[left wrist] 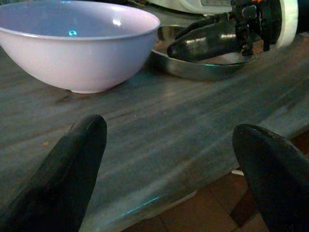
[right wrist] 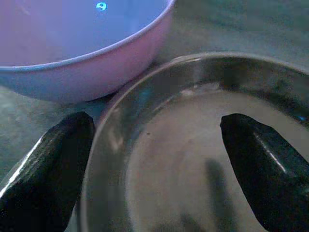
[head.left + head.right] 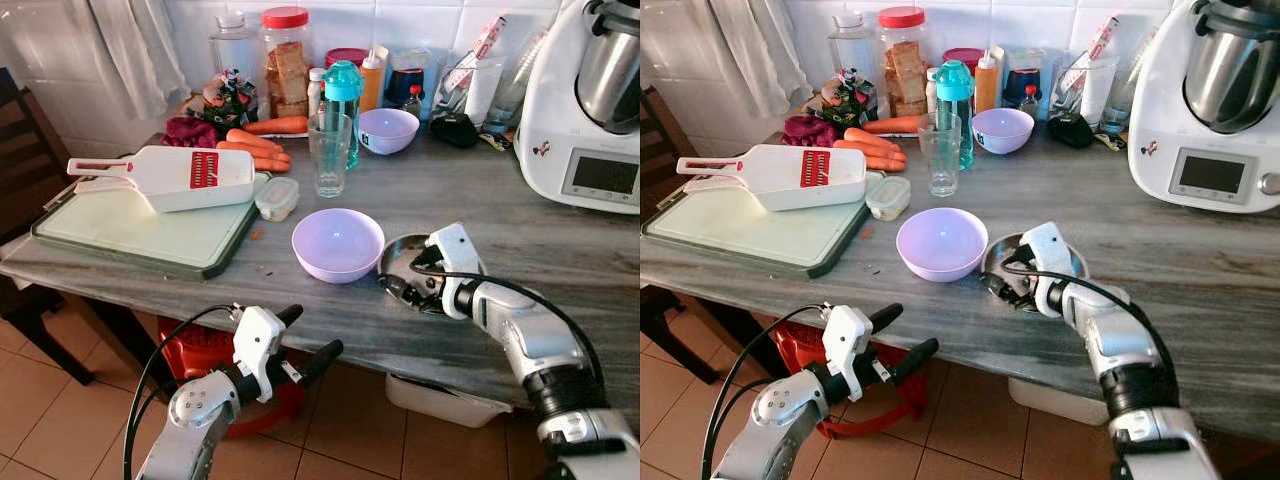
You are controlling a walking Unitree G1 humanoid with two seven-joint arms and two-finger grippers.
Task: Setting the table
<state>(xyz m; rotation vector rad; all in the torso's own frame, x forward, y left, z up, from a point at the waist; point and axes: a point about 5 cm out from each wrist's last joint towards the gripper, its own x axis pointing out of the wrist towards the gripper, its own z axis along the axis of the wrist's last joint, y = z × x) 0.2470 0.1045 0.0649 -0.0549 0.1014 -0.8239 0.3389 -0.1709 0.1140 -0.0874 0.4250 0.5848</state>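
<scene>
At centre frame, the right claw (image 2: 154,169) hung wide over the steel dish (image 2: 203,145) beside the lilac bowl (image 3: 338,243). The left claw (image 3: 305,340) spread wide off the desk (image 3: 500,250) edge, lower left.

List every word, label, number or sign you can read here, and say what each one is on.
None can be read.
Red label on the white slicer: print too small.
Display of the white kitchen machine: blank or too blurred.
Labels on the jars and bottles by the wall: blurred.
</scene>
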